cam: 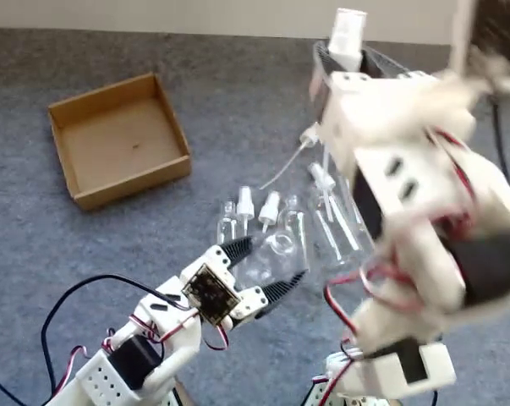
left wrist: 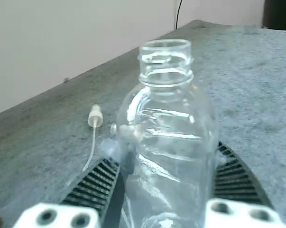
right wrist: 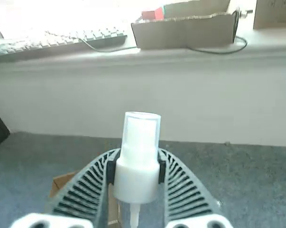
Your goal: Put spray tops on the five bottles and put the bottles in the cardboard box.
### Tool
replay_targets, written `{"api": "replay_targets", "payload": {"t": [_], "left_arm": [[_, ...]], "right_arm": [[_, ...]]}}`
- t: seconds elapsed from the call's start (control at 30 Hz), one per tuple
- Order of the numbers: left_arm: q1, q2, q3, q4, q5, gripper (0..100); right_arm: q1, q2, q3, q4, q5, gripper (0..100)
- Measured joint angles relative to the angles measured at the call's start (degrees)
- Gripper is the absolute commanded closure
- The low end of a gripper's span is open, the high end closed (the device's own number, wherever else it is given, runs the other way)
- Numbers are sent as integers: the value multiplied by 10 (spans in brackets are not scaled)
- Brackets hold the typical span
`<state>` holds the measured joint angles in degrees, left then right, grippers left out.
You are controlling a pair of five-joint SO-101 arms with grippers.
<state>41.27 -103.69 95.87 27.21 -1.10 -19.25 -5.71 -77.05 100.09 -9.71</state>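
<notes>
Between the ribbed black jaws of the left gripper [left wrist: 166, 164] sits an uncapped clear bottle [left wrist: 166, 128]. The jaws are closed against both sides of its body, and its open mouth points straight away from the wrist, along the line of the jaws. The right gripper [right wrist: 137, 161], high over the far side of the bench [cam: 238, 101], has its jaws clamped on the collar of a white spray top [right wrist: 139, 137], with the nozzle end up and its dip tube hanging down. In the high view the held top is well apart from the held bottle, beyond it and to its right. By my judgement the right arm must carry it across and line the tube up with the bottle's long axis before the mouth can take it. Just beyond the left gripper is a cluster of other bottles [cam: 295, 224], none wearing tops, with loose spray tops among them and another lying farther off. The cardboard box [cam: 119, 139] sits open-side up at the far left
</notes>
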Motion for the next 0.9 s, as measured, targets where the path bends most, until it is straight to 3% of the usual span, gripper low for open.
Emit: {"api": "replay_targets", "payload": {"t": [0.17,0.43,0.9], "left_arm": [[28,0,0,0,0,846],[40,0,0,-2,0,846],[40,0,0,-2,0,846]], "right_arm": [[0,-97,44,0,0,990],[0,-298,332,-10,0,990],[0,-549,917,-414,0,990]]}}
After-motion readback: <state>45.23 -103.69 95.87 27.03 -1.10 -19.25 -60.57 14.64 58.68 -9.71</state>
